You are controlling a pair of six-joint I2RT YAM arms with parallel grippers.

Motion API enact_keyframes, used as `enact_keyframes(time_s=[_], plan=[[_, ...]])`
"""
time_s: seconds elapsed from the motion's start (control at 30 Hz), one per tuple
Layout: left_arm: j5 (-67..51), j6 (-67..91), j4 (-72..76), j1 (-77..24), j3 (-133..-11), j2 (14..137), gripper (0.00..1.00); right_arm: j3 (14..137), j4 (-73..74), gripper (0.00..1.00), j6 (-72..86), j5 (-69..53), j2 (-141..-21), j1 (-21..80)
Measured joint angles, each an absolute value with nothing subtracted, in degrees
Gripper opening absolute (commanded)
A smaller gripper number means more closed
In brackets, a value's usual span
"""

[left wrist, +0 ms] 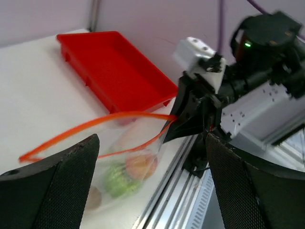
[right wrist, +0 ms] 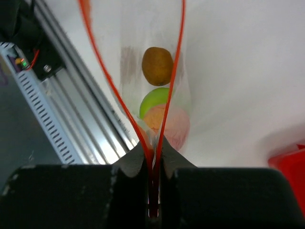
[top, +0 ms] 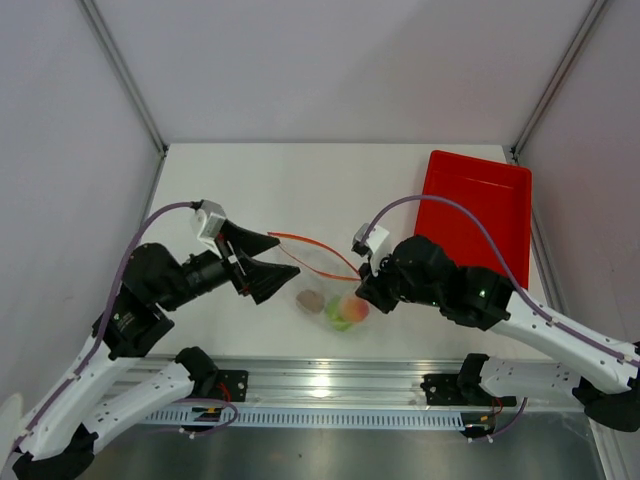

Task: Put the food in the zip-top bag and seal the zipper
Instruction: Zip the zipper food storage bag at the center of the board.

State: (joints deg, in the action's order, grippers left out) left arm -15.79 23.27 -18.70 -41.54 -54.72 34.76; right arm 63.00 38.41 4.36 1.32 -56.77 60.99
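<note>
At table centre, near front edge: zip-top bag holds food, all three pieces inside; zipper gapes unsealed; right gripper clamped on zipper end at 3 o'clock; left gripper spread wide, empty, at 9 o'clock. Risk: loose mouth sags; strips misalign; seal incomplete.

The left arm reaches in from its side with the forearm raised, and the left gripper stands with its jaws spread wide, holding nothing. The right arm bends inward, and the right gripper faces the left one, jaws pinched tight on the zipper.
</note>
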Motion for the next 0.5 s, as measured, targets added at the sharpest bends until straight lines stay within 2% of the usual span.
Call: enact_keyframes(time_s=[0.2, 0.3, 0.5], plan=[[-29.6, 11.9, -14.8, -44.5, -57.1, 41.9, 0.94, 63.0, 41.7, 0.0, 3.2, -9.8, -57.6, 60.7], [-35.6, 5.5, -14.2, -46.3, -58.1, 45.7, 1.0, 63.0, 42.4, 0.0, 2.3, -15.2, -57.7, 59.6], [-43.5, -3.3, -13.9, -47.2, -58.1, 51.6, 0.97, 63.0, 43.0, 0.0, -0.1, -23.1, -57.8, 57.1]])
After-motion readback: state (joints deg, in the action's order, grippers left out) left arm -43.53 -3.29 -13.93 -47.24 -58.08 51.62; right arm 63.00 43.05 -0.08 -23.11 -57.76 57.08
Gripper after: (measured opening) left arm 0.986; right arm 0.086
